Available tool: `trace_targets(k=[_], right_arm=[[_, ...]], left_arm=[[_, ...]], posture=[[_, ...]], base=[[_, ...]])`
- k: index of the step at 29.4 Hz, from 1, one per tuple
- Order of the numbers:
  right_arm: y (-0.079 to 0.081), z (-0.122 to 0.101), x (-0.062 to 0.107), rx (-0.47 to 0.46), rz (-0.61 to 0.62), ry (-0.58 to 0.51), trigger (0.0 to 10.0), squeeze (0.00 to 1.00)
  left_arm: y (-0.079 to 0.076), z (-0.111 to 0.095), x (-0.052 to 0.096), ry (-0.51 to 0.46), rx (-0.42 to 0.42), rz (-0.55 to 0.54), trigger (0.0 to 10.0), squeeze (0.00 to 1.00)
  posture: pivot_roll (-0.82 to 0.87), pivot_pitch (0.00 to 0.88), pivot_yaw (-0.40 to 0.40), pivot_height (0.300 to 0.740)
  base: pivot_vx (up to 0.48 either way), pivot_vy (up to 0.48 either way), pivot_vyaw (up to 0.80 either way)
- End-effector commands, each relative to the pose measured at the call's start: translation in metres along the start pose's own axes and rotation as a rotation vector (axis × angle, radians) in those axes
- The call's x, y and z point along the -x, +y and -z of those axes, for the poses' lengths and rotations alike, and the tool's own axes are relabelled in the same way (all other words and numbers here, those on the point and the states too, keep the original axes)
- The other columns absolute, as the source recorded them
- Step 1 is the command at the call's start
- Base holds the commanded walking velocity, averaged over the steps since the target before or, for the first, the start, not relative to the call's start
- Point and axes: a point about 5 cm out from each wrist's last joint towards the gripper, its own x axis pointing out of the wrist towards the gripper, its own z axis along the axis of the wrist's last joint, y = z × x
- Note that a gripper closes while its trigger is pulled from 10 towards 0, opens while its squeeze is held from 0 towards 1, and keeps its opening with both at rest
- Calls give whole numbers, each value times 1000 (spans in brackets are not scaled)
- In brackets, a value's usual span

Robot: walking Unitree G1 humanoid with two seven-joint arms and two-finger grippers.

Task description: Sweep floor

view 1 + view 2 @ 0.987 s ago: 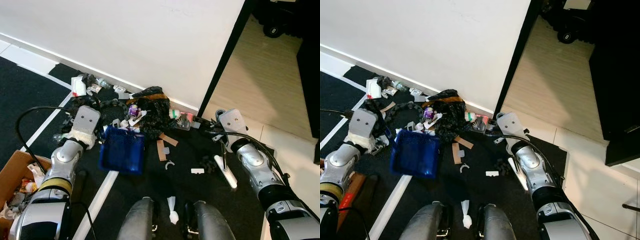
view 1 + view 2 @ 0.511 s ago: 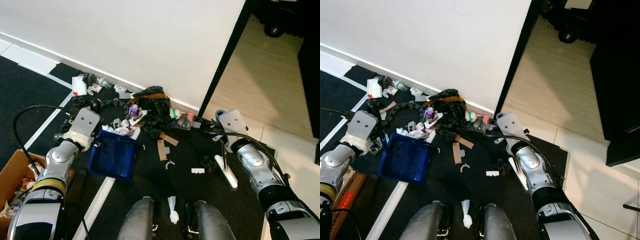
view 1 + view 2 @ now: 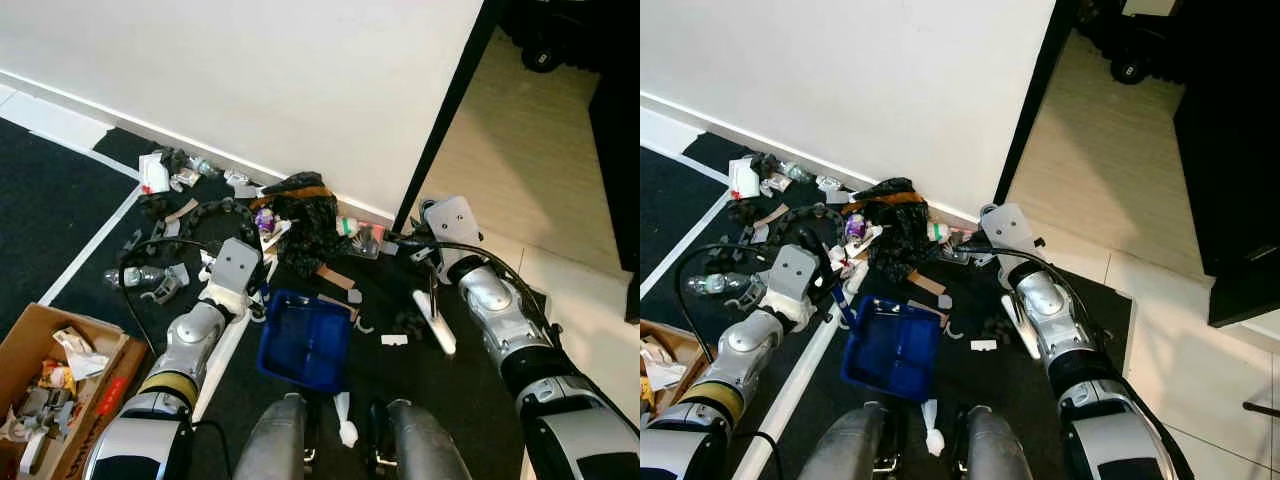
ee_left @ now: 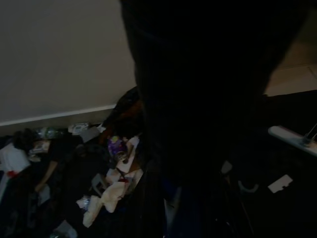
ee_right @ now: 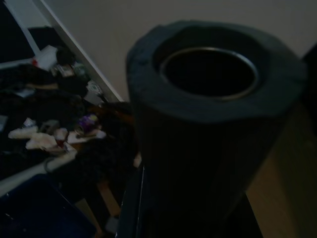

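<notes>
a dark blurred shape (image 4: 208, 99) looms close — behind it, scattered litter (image 4: 111, 193) below a pale wall (image 4: 59, 54).

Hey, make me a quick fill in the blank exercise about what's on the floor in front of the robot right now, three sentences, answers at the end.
1. The dustpan lying on the dark floor is coloured ____.
2. The open box of rubbish by the robot's left arm is made of ____.
3. The litter pile lies against the foot of the white ____.

Missing words: blue; cardboard; wall
</notes>
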Motion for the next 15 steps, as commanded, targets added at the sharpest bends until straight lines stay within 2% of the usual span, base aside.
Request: trace_targets(k=[1,5,13,15], right_arm=[[1,-1,-3,-36,6,10,10000,0],[9,-8,-11,-120,-3,-3,10000,0],[23,-9,-14,-111,-35,15,10000,0],[24,-3,-12,-93,-38,54,10000,0]], left_arm=[[-8,5,2,13,-18,15,10000,0],[-6,6,3,25,-51,-9,10000,0],[3,9,5,54,-107,-88,10000,0],[5,10,6,65,-107,-118,10000,0]], posture=[[98,182,-18,740],[104,180,-20,740],[108,183,-22,740],[107,184,-22,740]], base=[[0,0,0],[0,0,0],[0,0,0],[0,0,0]])
